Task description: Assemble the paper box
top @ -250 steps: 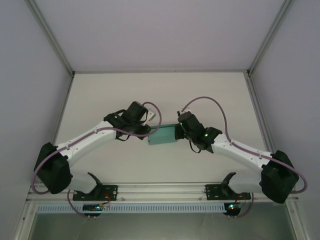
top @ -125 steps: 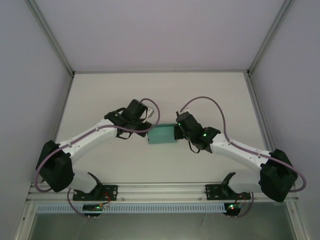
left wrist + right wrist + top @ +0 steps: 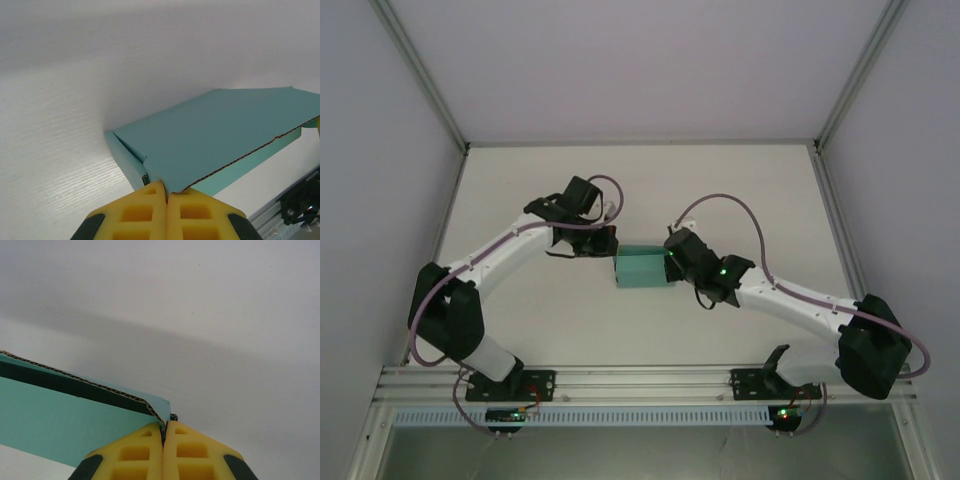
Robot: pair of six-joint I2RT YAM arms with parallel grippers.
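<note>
The paper box (image 3: 641, 270) is a small teal-green card box lying mid-table between the two arms. My left gripper (image 3: 613, 250) is at its far-left corner. In the left wrist view the yellow fingers (image 3: 145, 212) of that gripper (image 3: 166, 187) are shut on the corner of the box's raised lid panel (image 3: 220, 130), which sits tilted above the low side wall. My right gripper (image 3: 670, 262) meets the box's right end. It (image 3: 164, 426) is shut on the corner of a corrugated card edge of the box (image 3: 50, 420).
A white table (image 3: 620, 180) extends behind the box, bounded by pale enclosure walls and metal frame posts (image 3: 430, 85). An aluminium rail (image 3: 650, 378) with the arm mounts runs along the near edge.
My left arm has swung its wrist back and to the left, still at the box's left corner. The right gripper and the box have barely moved.
</note>
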